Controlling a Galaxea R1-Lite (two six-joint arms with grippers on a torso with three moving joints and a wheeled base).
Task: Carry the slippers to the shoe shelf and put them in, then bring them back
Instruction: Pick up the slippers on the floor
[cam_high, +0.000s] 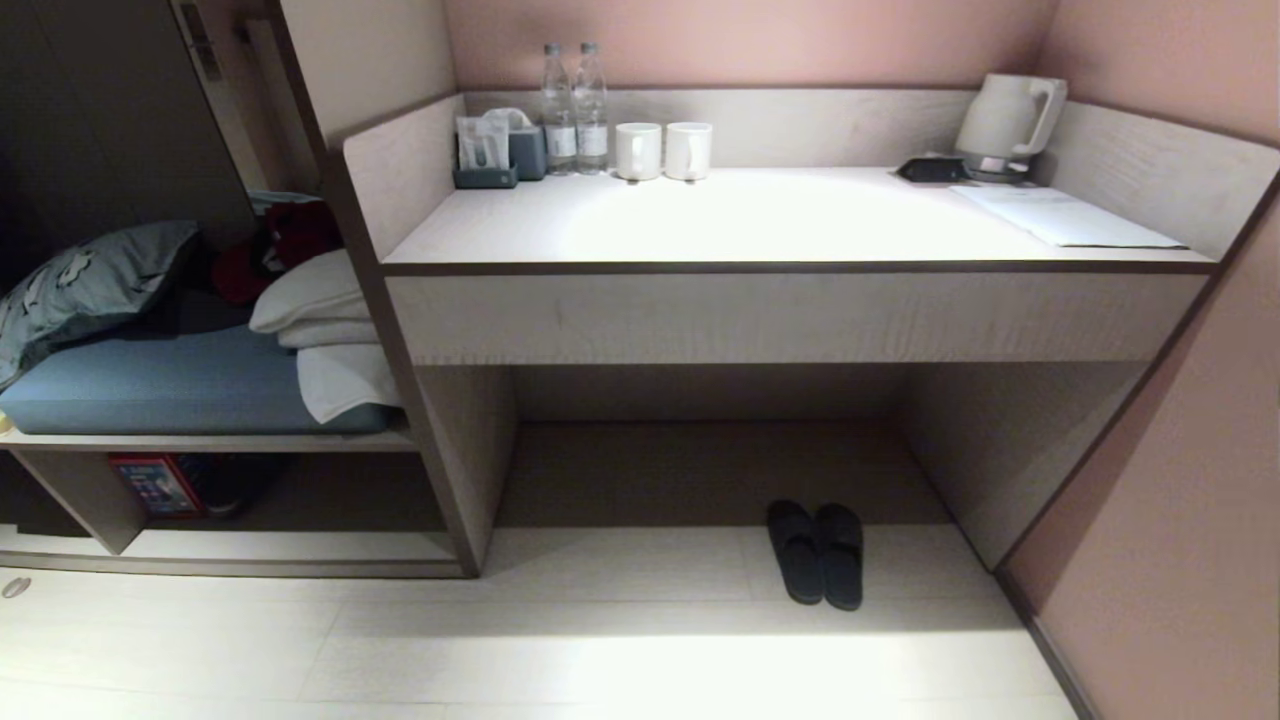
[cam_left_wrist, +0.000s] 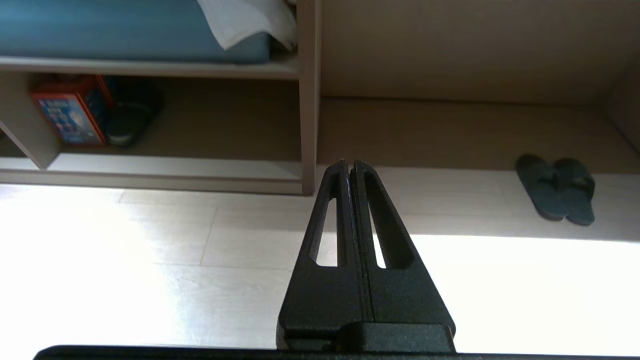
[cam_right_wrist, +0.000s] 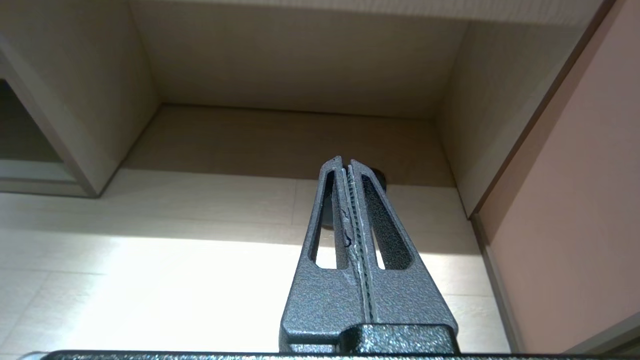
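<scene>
The slippers (cam_high: 815, 553) lie side by side on the floor under the desk (cam_high: 790, 225). Both the left gripper (cam_left_wrist: 349, 165) and the right gripper (cam_right_wrist: 346, 162) are closed, empty, away from the desk.

Two water bottles (cam_high: 575, 105) and two white mugs (cam_high: 663, 150) are standing together at the desk's (cam_high: 760, 225) back edge. A kettle (cam_high: 1008, 120) is sitting at its far right corner, with pillows (cam_high: 315, 300) lying on the blue cushion (cam_high: 170, 385).

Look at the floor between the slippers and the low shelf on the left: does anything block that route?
Nothing visible does. The slippers lie together on bare floor at the desk recess's mouth. The shoe shelf has an open front; a red box sits inside at its left.
</scene>
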